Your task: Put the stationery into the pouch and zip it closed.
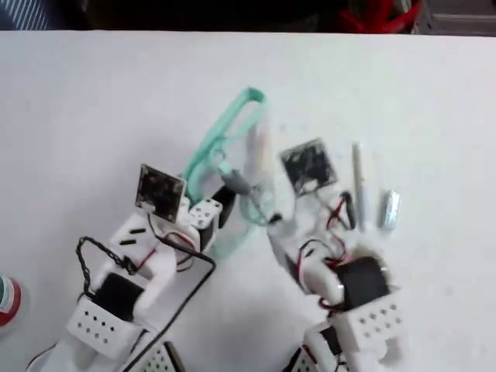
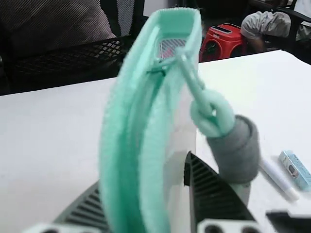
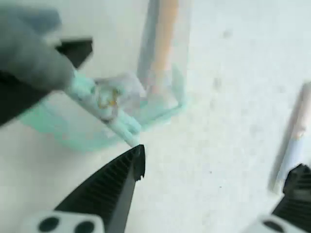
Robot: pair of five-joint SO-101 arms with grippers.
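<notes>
- Holds mint-edged clear plastic pouch by its rim in left pincer, pinched tight, centre of high view, mouth seemingly open.
- Has right pincer spread and empty, just beside grey padded zip pull.
- Probably next: grab loose white pen, right of centre on white desk; grip mid-barrel, feed lengthwise, hold pouch steady.
- Counted: one pouch, one orange-and-white stick inside, one pen, one small light-blue block outside, two pincers.

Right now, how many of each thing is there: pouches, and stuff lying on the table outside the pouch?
Mint pouch: 1
White pen: 1
Small blue eraser: 1
Total: 3
</notes>
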